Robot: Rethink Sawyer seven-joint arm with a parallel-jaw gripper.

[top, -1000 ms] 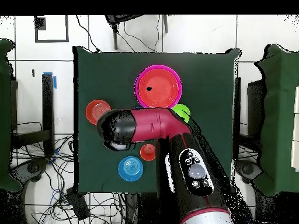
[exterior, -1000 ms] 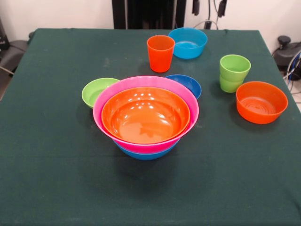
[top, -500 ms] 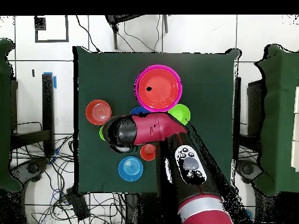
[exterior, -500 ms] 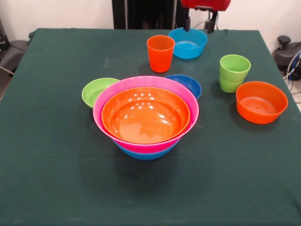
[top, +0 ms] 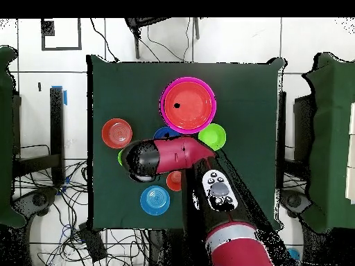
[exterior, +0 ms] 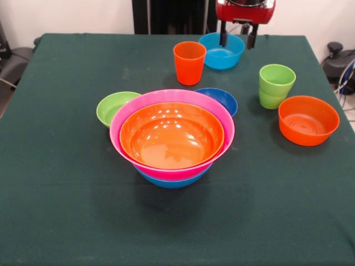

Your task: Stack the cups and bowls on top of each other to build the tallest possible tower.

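Descending further into the front view, the pincer is now showing its red housing and two dark fingers where a second ago only tips were at the top edge; in the overhead view the arm is barely moving sideways. We are noting that nothing on the tabletop is differing from the earlier frames. The fingers are standing apart with nothing between them, so we are recording the pincer as spread and empty. It is hanging between the green cups and the light blue bowl; whether that bowl or a neighbour is the target we are judging uncertain. The tower is sitting near the middle: a large orange bowl nested in the pink bowl, which is resting in the blue bowl, the widest piece in the middle. Touching or just beside it are lying the lime green bowl and the dark blue bowl. The orange cup is standing upright beside the light blue bowl. The two green cups are standing nested, with the small orange bowl just beside them.
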